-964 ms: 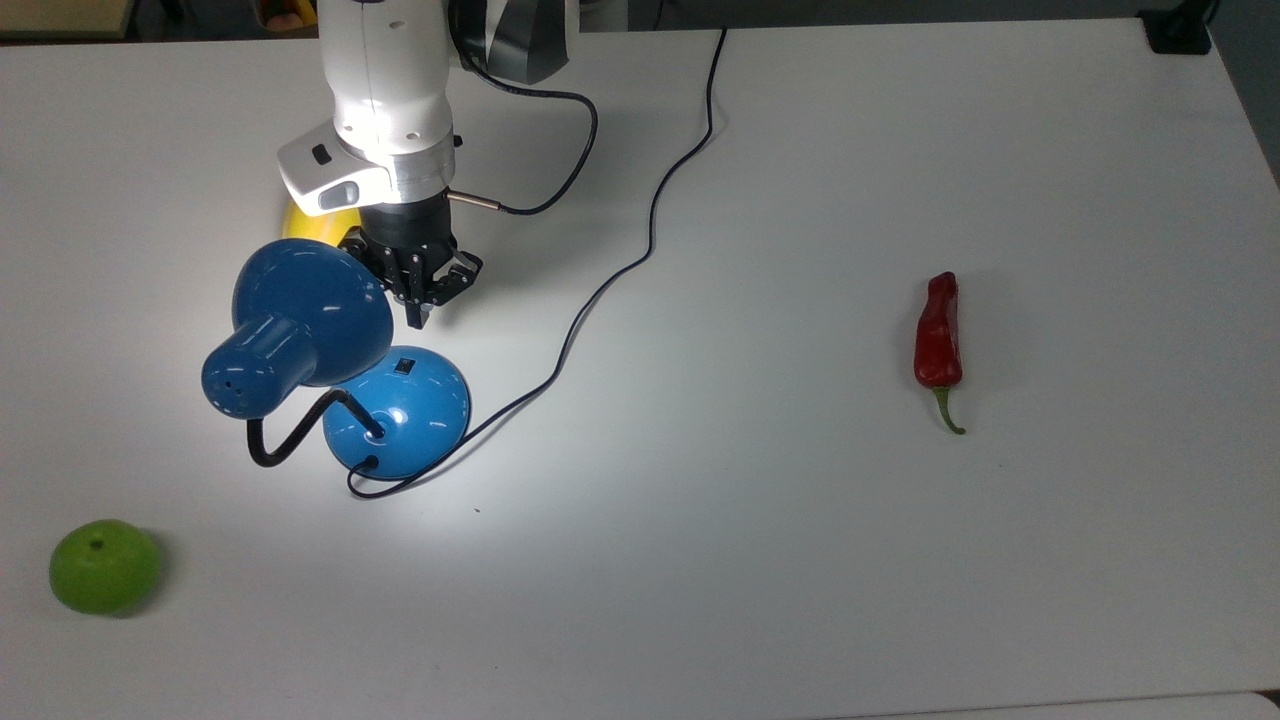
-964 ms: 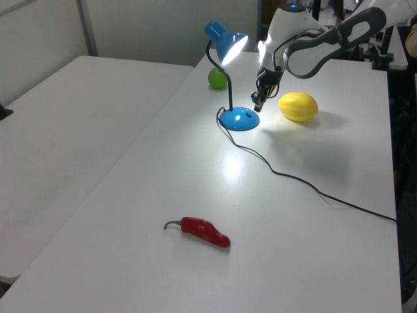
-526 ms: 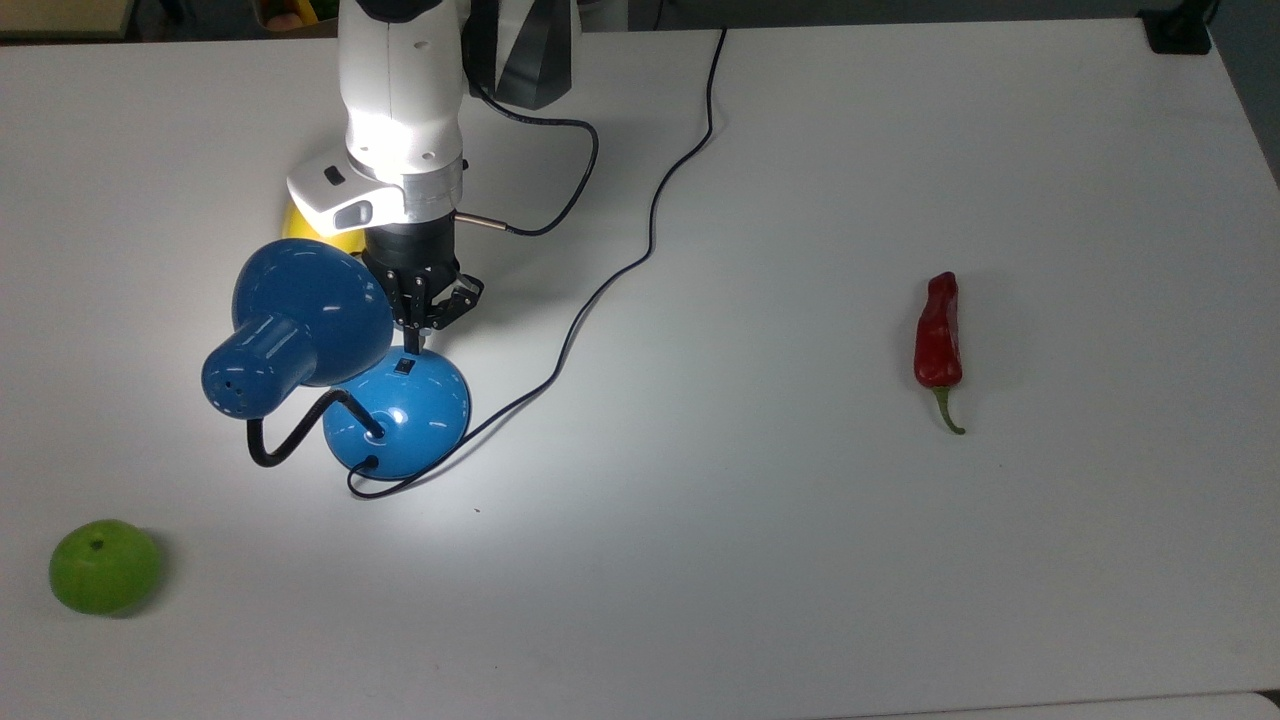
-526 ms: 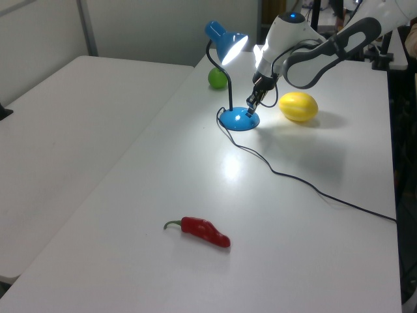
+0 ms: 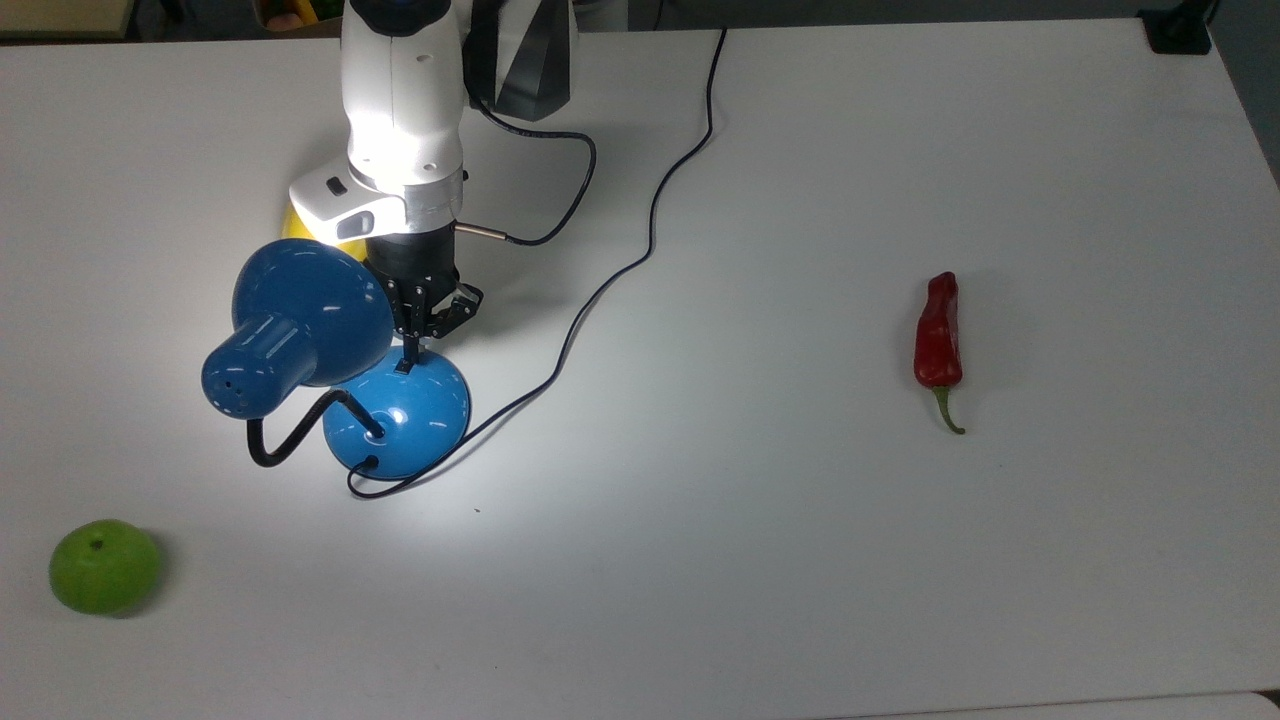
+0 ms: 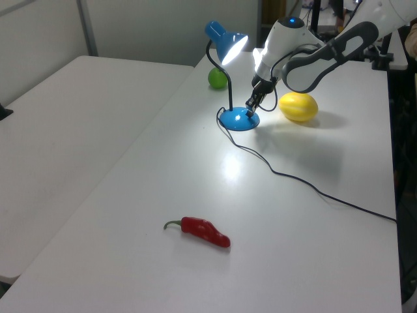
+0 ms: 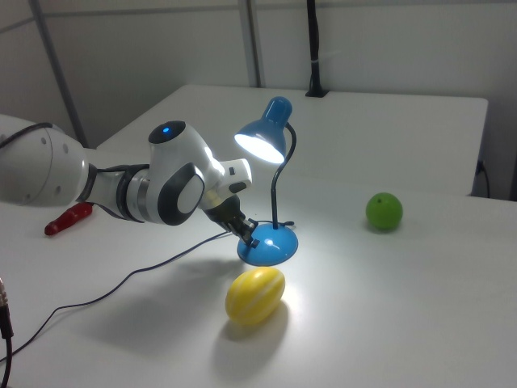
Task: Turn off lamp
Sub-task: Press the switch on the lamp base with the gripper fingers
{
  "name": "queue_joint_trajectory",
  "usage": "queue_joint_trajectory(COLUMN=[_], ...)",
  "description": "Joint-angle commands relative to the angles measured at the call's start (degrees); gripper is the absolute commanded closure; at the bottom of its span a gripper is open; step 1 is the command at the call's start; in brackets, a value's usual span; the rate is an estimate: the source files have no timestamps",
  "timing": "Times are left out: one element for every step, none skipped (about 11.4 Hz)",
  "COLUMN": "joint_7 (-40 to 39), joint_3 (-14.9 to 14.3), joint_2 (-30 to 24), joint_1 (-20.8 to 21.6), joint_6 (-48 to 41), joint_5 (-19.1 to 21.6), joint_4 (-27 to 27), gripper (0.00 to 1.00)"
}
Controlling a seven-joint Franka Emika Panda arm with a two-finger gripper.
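The blue lamp (image 5: 300,320) stands at the top view's left, its bulb lit and casting a bright patch on the white table (image 5: 800,560). Its black gooseneck (image 5: 290,440) bends down to the round domed base (image 5: 405,415). My gripper (image 5: 410,362) is shut, its fingers closed to a point that touches the far top of the base where the small black switch sits. The right view shows the glowing shade (image 7: 262,133) and my gripper (image 7: 252,240) tip down on the base (image 7: 275,249). The left view has my gripper (image 6: 248,109) on the base (image 6: 238,120).
The lamp's thin black cord (image 5: 620,270) snakes across the table to its far edge. A yellow fruit (image 7: 254,295) lies just behind the arm. A green apple (image 5: 103,565) sits at the top view's lower left, a red chili pepper (image 5: 938,335) far to the right.
My gripper has moved down and toward the lamp base, from hovering beside the shade to touching the switch spot. The lamp stays lit and has not shifted.
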Motion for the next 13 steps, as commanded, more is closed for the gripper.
queue_joint_trajectory(joint_7=[2.36,2.45,2.45,2.45,2.45,2.45,2.45,2.45,2.45,2.45,2.45,2.63,3.41], joint_3=[-0.1,-0.1,-0.1,-0.1,-0.1,-0.1,-0.1,-0.1,-0.1,-0.1,-0.1,-0.1,-0.1], joint_2=[1.19,1.28,1.37,1.46,1.46,1.46,1.46,1.37,1.46,1.54,1.98,2.42,2.6], joint_1=[0.07,0.07,-0.02,-0.02,-0.02,-0.02,-0.19,-0.28,-0.46,-0.63,-0.81,-0.9,-1.07], joint_6=[2.0,2.17,2.26,2.26,2.26,2.18,1.92,1.83,1.65,1.65,1.65,1.65,1.56], joint_5=[-1.54,-1.54,-1.54,-1.54,-1.54,-1.54,-1.54,-1.54,-1.54,-1.54,-1.45,-1.45,-1.45], joint_4=[0.48,0.57,0.66,0.66,0.57,0.31,0.22,0.04,-0.22,-0.31,-0.31,-0.31,-0.31], gripper=[1.0,1.0,1.0,1.0,1.0,1.0,1.0,1.0,1.0,1.0,1.0,1.0,1.0])
